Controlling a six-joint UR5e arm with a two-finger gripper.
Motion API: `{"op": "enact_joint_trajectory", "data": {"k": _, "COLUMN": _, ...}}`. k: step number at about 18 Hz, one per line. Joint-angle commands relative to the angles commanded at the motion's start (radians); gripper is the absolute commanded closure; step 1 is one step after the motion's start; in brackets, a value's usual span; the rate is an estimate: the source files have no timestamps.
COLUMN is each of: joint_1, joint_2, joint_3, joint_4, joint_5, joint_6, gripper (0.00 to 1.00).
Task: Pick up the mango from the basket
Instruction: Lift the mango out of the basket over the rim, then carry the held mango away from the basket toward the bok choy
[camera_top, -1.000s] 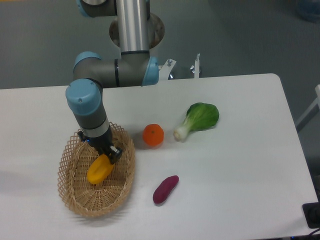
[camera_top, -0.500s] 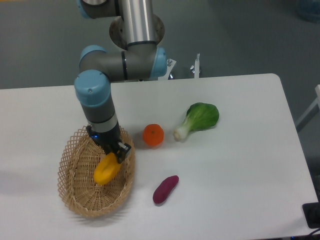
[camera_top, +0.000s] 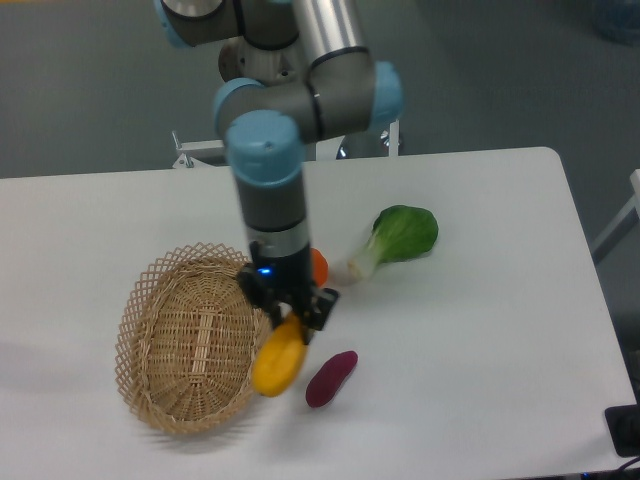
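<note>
Arm swinging right since earlier, mango (camera_top: 279, 362) now out past the basket (camera_top: 190, 345) right rim | gripper (camera_top: 292, 318) clenching mango's top end | long axis hanging down-left, beside sweet potato (camera_top: 331, 379)

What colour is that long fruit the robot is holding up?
The smooth, elongated mango in the gripper is yellow-orange, seen clearly in the fixed camera view.
</note>
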Motion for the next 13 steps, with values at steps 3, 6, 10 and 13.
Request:
{"op": "enact_joint_trajectory", "data": {"k": 3, "joint_1": 0.081, "joint_2": 0.012, "joint_3": -0.005, "joint_4": -0.014, "joint_5": -0.037, "joint_6": 0.119, "gripper": 0.55}}
{"op": "enact_joint_trajectory", "data": {"k": 6, "joint_1": 0.158, "joint_2": 0.041, "joint_3": -0.018, "joint_4": -0.024, "joint_5": -0.063, "joint_6": 0.216, "gripper": 0.55}}
{"op": "enact_joint_trajectory", "data": {"k": 10, "joint_1": 0.232, "joint_2": 0.045, "joint_3": -0.006, "joint_4": -0.078, "joint_5": -0.086, "joint_6": 0.333, "gripper": 0.55}}
{"op": "enact_joint_trajectory", "data": {"k": 13, "joint_1": 0.270, "joint_2": 0.045, "joint_3": 0.002, "joint_4": -0.116, "joint_5": -0.086, "joint_6": 0.416, "gripper": 0.55}}
